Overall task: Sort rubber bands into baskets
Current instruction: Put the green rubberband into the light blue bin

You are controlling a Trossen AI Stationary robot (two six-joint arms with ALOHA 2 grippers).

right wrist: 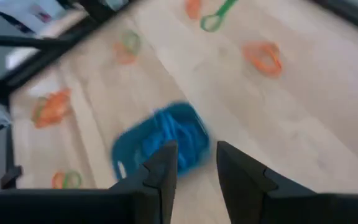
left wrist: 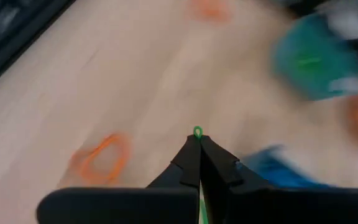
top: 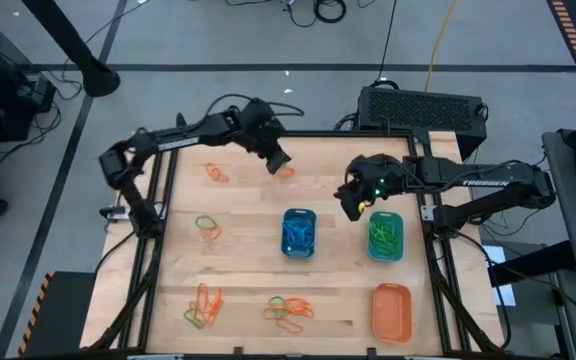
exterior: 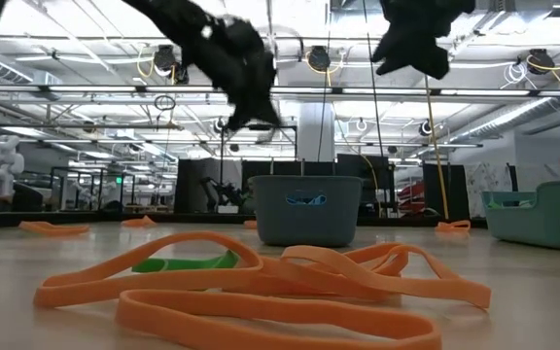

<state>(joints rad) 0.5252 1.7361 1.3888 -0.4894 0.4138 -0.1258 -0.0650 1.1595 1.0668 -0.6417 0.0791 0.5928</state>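
Observation:
My left gripper point(top: 279, 160) hangs above the far middle of the table, shut on a green rubber band point(left wrist: 197, 131), close to an orange band point(top: 286, 172) lying on the wood. My right gripper point(top: 354, 206) hovers open, nothing between its fingers point(right wrist: 191, 163), over the gap between the blue basket point(top: 299, 232) and the teal-green basket point(top: 385, 236). The orange basket point(top: 391, 310) stands at the near right. Blue bands lie in the blue basket, green ones in the teal-green one. Loose bands lie at the far left point(top: 215, 173), left point(top: 206, 225) and near edge point(top: 203, 305), point(top: 288, 310). My left gripper pinches the green band between its two fingertips. A tiny loop of it point(left wrist: 197, 131) sticks out past the tips and a green strip point(left wrist: 199, 210) shows under the fingers. The fingers slant downward, and the band is lifted clear of the table.
A black frame rail point(top: 158, 200) runs along the table's left side and another point(top: 433, 230) along its right. Bare wood lies between the blue basket and the left-hand bands. In the low view, orange bands point(exterior: 261, 282) and a green one point(exterior: 188, 262) lie at the near edge.

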